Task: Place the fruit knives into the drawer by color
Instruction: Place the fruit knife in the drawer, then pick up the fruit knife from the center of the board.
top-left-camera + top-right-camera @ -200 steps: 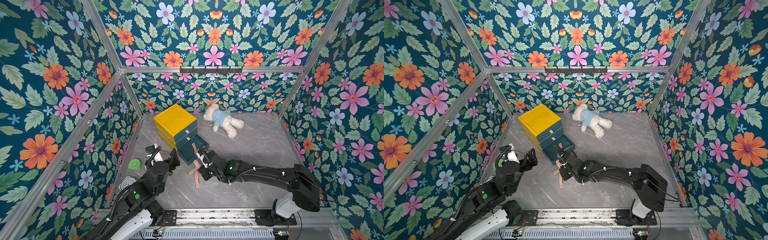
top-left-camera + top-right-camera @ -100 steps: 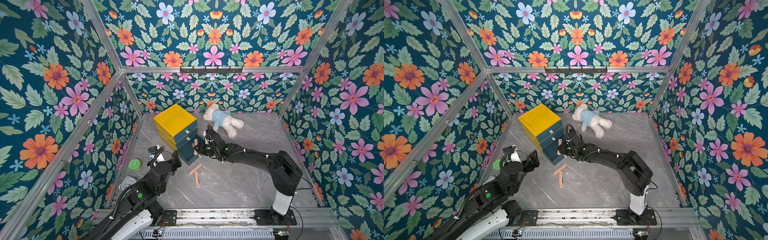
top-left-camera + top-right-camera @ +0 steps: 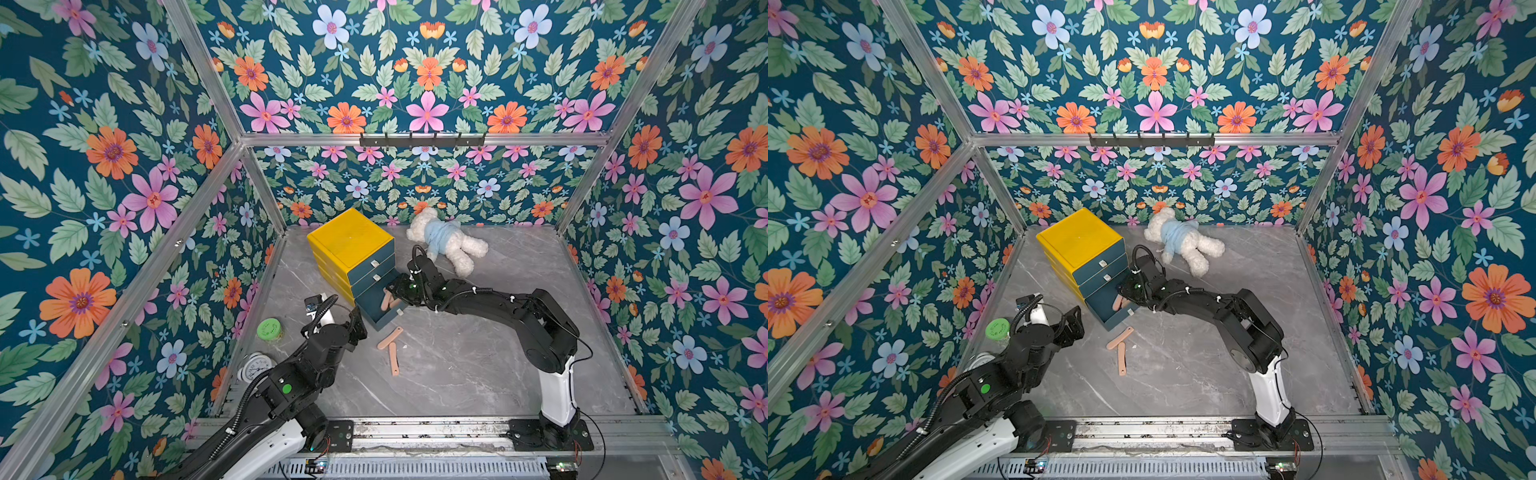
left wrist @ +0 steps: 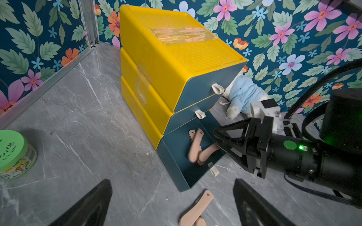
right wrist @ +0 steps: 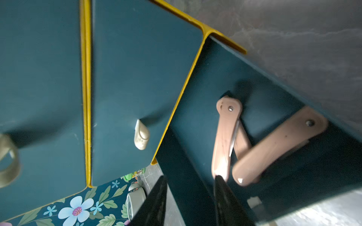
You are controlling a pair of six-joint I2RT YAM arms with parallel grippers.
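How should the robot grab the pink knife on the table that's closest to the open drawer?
Probably pinch the pink knife across its narrow width, on the half nearer the drawer, coming straight down from above. It lies flat on the table, so only its long thin sides offer a hold, and its other half lies right beside a second knife.

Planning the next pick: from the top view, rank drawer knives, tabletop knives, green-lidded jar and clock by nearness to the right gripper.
1. drawer knives, at the right gripper.
2. tabletop knives, just before the drawer.
3. green-lidded jar, far left.
4. clock, left front corner.
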